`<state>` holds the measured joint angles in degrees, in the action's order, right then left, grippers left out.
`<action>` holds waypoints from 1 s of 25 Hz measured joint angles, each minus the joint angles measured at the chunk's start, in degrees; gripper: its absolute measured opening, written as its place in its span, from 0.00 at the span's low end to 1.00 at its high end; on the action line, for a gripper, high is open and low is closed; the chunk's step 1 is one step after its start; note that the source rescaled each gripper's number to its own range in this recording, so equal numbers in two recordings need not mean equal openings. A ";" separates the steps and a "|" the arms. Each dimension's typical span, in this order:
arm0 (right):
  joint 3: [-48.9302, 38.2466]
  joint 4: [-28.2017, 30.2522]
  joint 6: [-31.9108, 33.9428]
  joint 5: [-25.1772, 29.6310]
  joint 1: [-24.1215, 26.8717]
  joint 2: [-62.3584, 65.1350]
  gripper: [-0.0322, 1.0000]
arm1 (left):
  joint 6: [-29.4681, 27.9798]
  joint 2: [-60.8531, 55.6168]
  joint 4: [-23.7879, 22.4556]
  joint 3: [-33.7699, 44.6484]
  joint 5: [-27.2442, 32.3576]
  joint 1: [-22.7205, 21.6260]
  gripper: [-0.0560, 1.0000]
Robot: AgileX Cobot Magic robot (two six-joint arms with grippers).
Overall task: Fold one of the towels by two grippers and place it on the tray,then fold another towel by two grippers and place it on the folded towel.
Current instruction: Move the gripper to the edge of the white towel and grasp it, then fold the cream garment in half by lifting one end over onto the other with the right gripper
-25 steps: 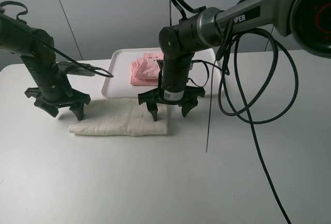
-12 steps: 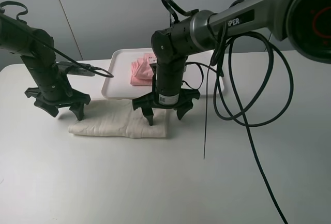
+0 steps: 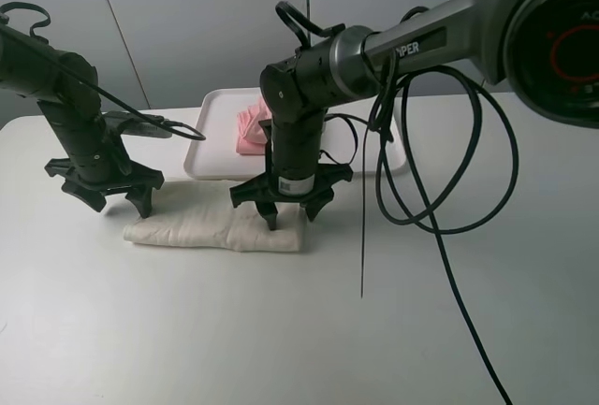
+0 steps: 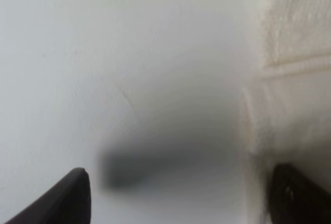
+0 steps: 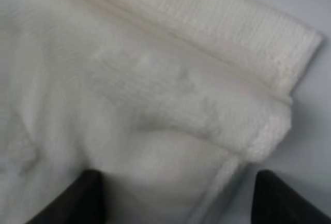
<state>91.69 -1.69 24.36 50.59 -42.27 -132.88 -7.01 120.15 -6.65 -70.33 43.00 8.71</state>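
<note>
The cream towel (image 3: 201,227) lies folded into a long strip on the counter (image 3: 187,330), running from under the left hand (image 3: 117,201) across to the right hand (image 3: 292,213); the right hand stands down over the strip's end, one fingertip on the cloth and the other just off it over the counter, and its wrist view shows the towel (image 5: 155,105) filling most of the space between the two dark tips of the hand (image 5: 176,198), with the hemmed corner close to one of them; the jaws stand apart, released rather than clenched, and the blur there hides whether the tip on the cloth already presses the pile; the left hand is spread wide and grasps nothing, poised at the strip's other end; in its wrist view the hand (image 4: 181,198) has mostly bare counter between its tips, and the towel's edge (image 4: 295,79) reaches only the tip on one side; both wrist views are soft and cut the fingers off at the frame edge; beyond the right hand, the tray (image 3: 211,157) holds the pink towel (image 3: 248,129), folded, partly hidden behind the right arm (image 3: 309,87), so its outline and label cannot be made out; black cables (image 3: 440,227) loop from that arm to the counter.
</note>
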 joint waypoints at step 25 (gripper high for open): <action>-0.20 -1.84 -2.07 -3.17 -0.86 4.22 0.08 | 0.23 0.00 -0.05 0.00 0.00 0.00 0.91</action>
<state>91.49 -3.53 22.29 47.42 -43.12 -128.66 -6.78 120.15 -6.70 -70.33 43.00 8.71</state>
